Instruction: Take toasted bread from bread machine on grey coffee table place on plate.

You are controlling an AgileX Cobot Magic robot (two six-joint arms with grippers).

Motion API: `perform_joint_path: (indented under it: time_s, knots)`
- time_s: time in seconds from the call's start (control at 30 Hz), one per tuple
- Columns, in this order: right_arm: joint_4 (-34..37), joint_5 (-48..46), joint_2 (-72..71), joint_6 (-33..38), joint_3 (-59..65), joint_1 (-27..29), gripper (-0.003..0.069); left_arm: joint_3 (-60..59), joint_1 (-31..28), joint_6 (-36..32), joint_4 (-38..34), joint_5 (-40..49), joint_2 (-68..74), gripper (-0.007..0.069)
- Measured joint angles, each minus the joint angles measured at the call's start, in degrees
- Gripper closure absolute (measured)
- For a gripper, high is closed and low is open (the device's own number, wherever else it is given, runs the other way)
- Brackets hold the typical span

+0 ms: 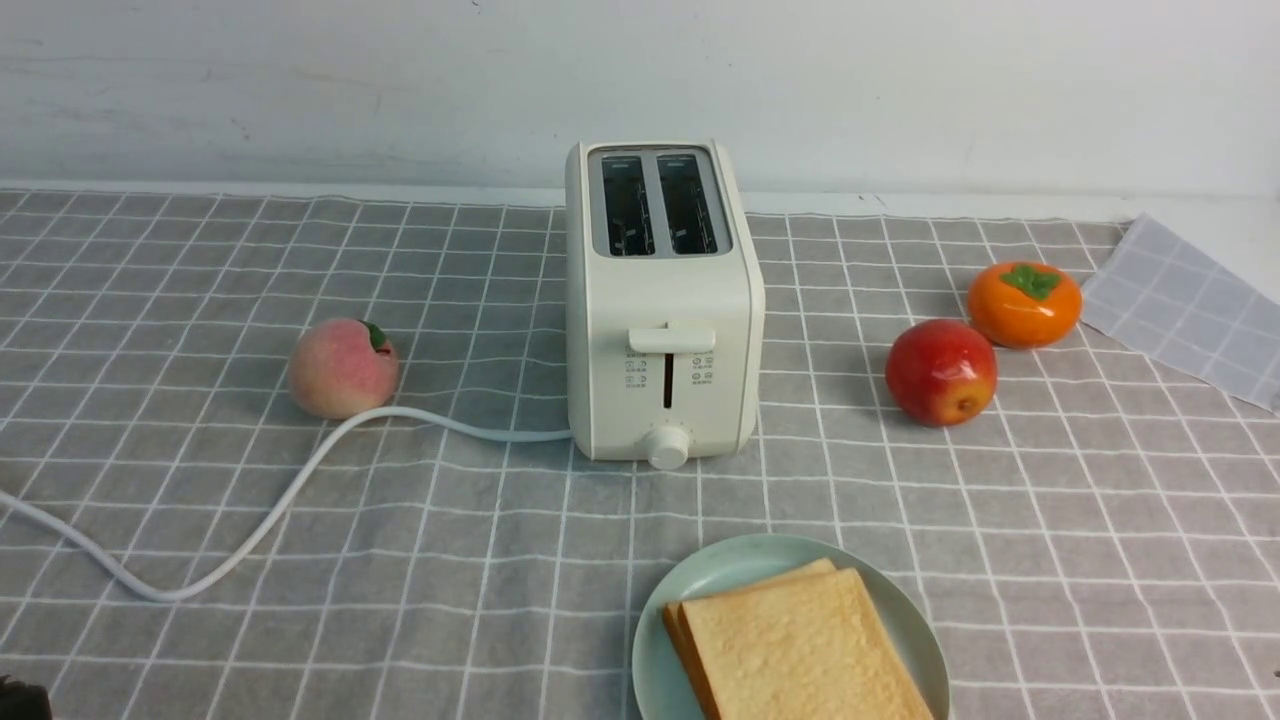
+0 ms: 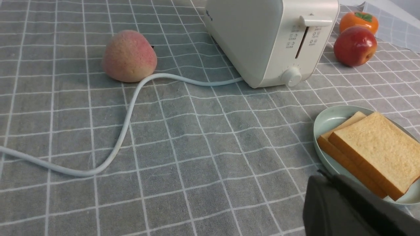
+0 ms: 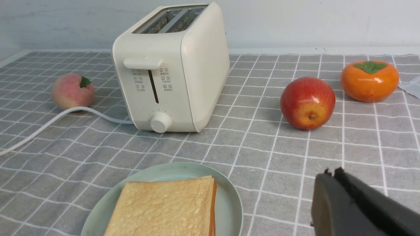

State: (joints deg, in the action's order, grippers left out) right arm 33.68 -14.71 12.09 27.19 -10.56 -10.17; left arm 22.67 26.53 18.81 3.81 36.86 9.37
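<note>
Left fingers (image 2: 347,203), dark and blurred at the near edge of their wrist view: shut together, gripping nothing. Right fingers (image 3: 341,203), likewise dark and out of focus in theirs: drawn narrow, tips together, with nothing between them. Toast, two square slices (image 1: 800,650), golden-tan on the faces and browner at the crusts, lying flat on the plate, one overlapping the other and set slightly askew; their nearest part is cut off by the front view. Plate (image 1: 920,640), one, round, shallow, pale mint green with a low raised rim, under both slices and in front of the toaster, a little to the right. Bench (image 1: 420,620), dressed in grey cloth with a white grid of thin lines, carrying the whole collection. Cord (image 1: 290,495), white, curving from the left edge toward the toaster and passing just in front of the peach. Toaster (image 1: 665,300), one, boxy and off-white, upright near the middle; twin dark slots on top, lever (image 1: 672,340) high on the front, round knob (image 1: 667,446) below. Apple (image 1: 941,372), red, glossy, standing to the right of the toaster. Peach (image 1: 343,369), pink, with a green leaf, left of the toaster. Persimmon (image 1: 1025,305), orange, green-capped, just behind and right of the apple. Cloth piece (image 1: 1190,310), pale and checked, at the far right. Wall (image 1: 400,90), whitish, lightly scuffed, behind everything.
</note>
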Motion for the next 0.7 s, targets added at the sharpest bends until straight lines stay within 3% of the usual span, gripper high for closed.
perform_joint_path:
  time_s: [0.3,0.47,0.7]
  knots:
    - [0.00,0.00,0.00,0.00,0.00,0.00,0.0670,-1.67,-0.63,-0.29,1.39,-0.52,-2.64,0.0638]
    - [0.00,0.00,0.00,0.00,0.00,0.00,0.0669,-8.26,-6.57,-1.39,5.70,-6.55,-9.60,0.0638]
    - [0.00,-0.17,0.00,0.00,0.00,0.00,0.0667,-20.82,-16.25,-1.56,3.16,-16.71,-10.01,0.0633]
